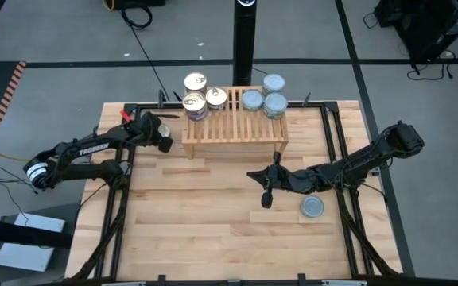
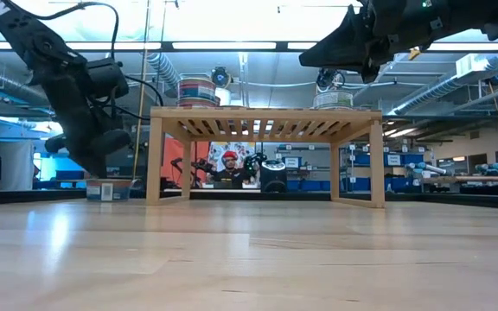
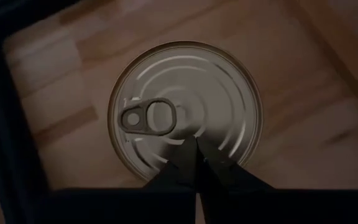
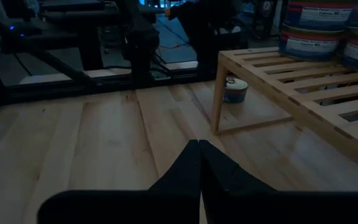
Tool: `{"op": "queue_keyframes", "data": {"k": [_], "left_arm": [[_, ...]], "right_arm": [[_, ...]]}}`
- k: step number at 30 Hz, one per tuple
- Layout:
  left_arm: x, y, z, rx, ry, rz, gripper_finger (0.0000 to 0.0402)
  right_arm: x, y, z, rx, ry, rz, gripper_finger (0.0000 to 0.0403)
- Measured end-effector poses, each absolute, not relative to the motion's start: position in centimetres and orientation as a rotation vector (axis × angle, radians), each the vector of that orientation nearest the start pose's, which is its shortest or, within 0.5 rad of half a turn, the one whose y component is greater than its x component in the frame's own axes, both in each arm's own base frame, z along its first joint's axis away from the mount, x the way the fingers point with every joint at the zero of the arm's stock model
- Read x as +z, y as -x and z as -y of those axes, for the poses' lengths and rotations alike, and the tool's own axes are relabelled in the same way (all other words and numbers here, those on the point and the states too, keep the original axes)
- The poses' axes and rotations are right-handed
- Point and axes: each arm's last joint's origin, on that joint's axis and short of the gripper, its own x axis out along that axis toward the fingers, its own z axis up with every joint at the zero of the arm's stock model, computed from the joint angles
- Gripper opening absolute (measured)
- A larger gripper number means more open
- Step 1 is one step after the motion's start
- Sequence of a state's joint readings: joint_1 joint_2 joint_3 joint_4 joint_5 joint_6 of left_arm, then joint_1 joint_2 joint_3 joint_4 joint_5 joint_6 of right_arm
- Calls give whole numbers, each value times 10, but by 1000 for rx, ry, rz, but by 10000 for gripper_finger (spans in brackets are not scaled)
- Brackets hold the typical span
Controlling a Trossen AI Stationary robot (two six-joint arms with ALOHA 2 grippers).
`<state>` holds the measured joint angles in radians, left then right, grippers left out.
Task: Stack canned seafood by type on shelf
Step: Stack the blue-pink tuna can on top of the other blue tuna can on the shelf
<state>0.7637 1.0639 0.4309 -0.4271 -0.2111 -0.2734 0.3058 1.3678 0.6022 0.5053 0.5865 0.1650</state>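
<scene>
My left gripper (image 3: 197, 163), fingers pressed together, hangs over a round ridged pull-tab tin (image 3: 185, 115). My right gripper (image 4: 200, 167) is clenched too, above pale plank tabletop (image 4: 104, 149).

Closed right pincer (image 4: 199, 163) over tabletop (image 4: 92, 143); shelf (image 4: 303, 93) with blue-labelled tins (image 4: 319, 28), one tin (image 4: 235, 89) beyond its end.

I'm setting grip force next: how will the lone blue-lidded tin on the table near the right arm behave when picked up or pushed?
The blue-lidded tin looks rigid metal, so unlikely to deform. It lies flat and squat, so it should slide rather than tip. Its smooth round wall may slip.
</scene>
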Motion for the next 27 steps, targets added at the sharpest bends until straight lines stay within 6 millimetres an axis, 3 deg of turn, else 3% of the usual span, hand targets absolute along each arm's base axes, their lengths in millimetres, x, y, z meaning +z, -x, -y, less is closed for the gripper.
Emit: {"op": "queue_keyframes", "data": {"k": [27], "left_arm": [[150, -143, -75, 982, 601, -980, 7]], "right_arm": [[211, -265, -71, -284, -40, -225, 7]]}}
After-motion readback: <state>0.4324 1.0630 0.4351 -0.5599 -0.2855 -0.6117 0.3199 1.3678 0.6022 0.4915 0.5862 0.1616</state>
